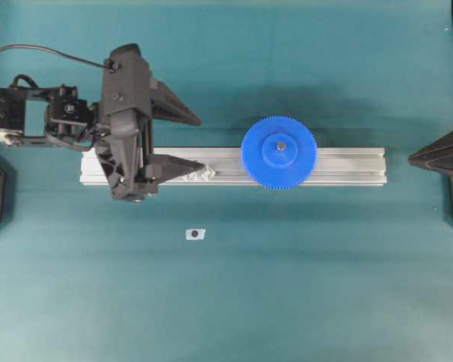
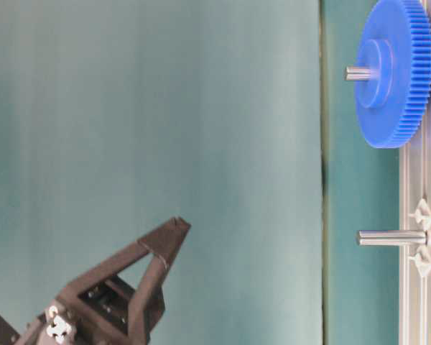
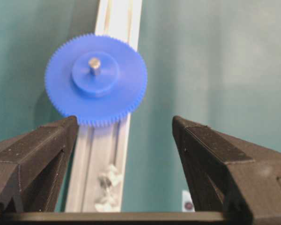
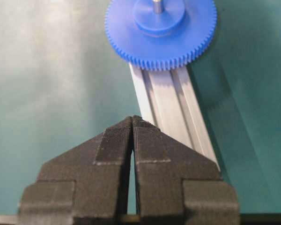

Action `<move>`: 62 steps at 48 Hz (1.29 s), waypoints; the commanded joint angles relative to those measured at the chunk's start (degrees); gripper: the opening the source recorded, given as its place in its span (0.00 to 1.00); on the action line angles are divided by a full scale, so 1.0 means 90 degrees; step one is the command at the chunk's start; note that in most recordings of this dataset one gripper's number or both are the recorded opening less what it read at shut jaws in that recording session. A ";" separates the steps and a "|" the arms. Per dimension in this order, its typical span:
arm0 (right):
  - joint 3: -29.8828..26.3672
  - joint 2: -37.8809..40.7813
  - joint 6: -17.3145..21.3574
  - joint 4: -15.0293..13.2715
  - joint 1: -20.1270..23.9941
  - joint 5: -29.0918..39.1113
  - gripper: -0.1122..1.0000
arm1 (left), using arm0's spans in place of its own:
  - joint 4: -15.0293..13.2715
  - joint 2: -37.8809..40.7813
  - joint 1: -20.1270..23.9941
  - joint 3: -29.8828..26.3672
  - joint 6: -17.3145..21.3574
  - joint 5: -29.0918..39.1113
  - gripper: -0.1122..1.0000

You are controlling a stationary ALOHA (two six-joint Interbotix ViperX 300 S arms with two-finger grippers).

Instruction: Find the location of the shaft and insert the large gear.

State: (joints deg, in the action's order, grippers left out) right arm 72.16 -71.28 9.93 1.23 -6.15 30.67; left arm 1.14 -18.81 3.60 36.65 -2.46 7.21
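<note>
A bright blue toothed plastic gear (image 1: 278, 151) sits seated over a thin grey metal shaft (image 3: 94, 63) on a silver aluminium rail (image 1: 347, 167) lying on the teal table (image 1: 287, 286). The left tool (image 1: 198, 143) hangs spread wide and empty above the rail's other end; the right tool (image 4: 132, 123) rests pressed together, holding nothing.

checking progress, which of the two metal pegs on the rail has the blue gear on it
The peg poking through the hub of the large gear, farther from the open left gripper. The other peg, between two clear brackets, stands bare.
</note>
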 commanded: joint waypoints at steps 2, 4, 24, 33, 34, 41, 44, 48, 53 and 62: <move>-0.0137 0.0059 0.0049 0.0010 -0.0010 -0.0049 0.15 | 0.0010 -0.0166 -0.0029 -0.0049 0.0000 -0.0059 0.84; -0.0117 0.0059 0.0049 0.0000 -0.0010 -0.0049 0.15 | 0.0020 -0.0156 -0.0029 -0.0049 0.0000 -0.0059 0.84; -0.0107 0.0059 0.0049 0.0000 -0.0010 -0.0049 0.15 | 0.0010 -0.0215 -0.0059 0.0166 0.0020 -0.0371 0.84; -0.0107 0.0049 0.0049 0.0000 -0.0010 -0.0059 0.15 | 0.0010 -0.0254 -0.0088 0.0244 0.0010 -0.0479 0.84; -0.0107 0.0059 0.0049 0.0000 -0.0010 -0.0059 0.15 | 0.0010 -0.0264 -0.0098 0.0244 0.0010 -0.0469 0.84; -0.0107 0.0059 0.0059 0.0000 -0.0010 -0.0059 0.15 | 0.0010 -0.0254 -0.0117 0.0313 0.0010 -0.0498 0.84; -0.0107 0.0049 0.0059 0.0000 -0.0010 -0.0059 0.15 | 0.0020 -0.0264 -0.0117 0.0322 0.0010 -0.0498 0.84; -0.0107 0.0059 0.0049 0.0000 -0.0010 -0.0059 0.15 | 0.0020 -0.0254 -0.0127 0.0322 0.0010 -0.0498 0.84; -0.0098 0.0059 0.0049 -0.0010 -0.0010 -0.0068 0.15 | 0.0020 -0.0264 -0.0137 0.0322 0.0000 -0.0488 0.84; -0.0078 0.0039 0.0049 -0.0010 -0.0010 -0.0107 0.15 | 0.0010 -0.0264 -0.0186 0.0381 -0.0010 -0.0498 0.84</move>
State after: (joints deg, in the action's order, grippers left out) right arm 72.16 -71.28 9.93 1.14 -6.15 30.41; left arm 1.14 -20.21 2.29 40.61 -2.46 3.25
